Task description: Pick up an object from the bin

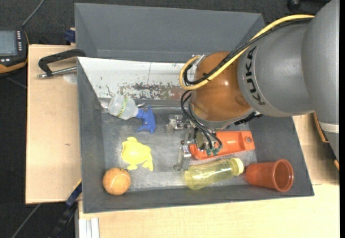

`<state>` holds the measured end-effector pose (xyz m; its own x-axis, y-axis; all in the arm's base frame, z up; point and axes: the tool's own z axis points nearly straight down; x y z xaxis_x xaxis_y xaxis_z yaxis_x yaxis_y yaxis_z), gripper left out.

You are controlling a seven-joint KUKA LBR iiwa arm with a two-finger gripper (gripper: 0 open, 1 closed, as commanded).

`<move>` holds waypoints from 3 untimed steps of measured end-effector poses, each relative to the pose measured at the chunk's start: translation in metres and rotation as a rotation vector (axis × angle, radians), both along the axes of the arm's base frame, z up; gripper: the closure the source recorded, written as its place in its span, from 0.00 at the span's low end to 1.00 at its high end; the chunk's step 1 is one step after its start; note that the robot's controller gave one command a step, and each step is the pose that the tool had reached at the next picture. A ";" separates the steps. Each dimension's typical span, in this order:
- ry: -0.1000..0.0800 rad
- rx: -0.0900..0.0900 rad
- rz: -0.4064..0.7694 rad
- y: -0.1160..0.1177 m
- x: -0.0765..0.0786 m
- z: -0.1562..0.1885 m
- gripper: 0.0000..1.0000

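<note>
— Orange block [233, 141], where in the bin [89, 140]?
— At three o'clock from the middle, lying flat, lengthwise from nine to three.
— Claw?
— Gripper [183, 149] low over the floor, at the block's nine o'clock end. Cannot tell how far open, nor whether closed on anything.
— Crowding at the edges?
— Clear yellowish bottle [213, 172] just beside the block's six o'clock edge, roughly parallel to it. Red-orange cup [272, 175] on its side at four o'clock, near the right wall.
— Open room?
— Bare floor at nine o'clock of the gripper, up to a yellow toy [136, 154]. Orange ball [117, 181] in the seven o'clock corner. Clear spray bottle with a blue trigger head near the far wall at ten o'clock, well apart from the block.
</note>
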<state>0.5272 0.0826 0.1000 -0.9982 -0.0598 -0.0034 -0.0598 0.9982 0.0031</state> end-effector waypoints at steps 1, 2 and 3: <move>0.008 0.000 0.004 -0.053 -0.019 -0.024 0.00; -0.001 0.000 -0.071 -0.083 0.000 -0.026 0.00; 0.005 0.007 -0.258 -0.114 0.006 -0.028 0.00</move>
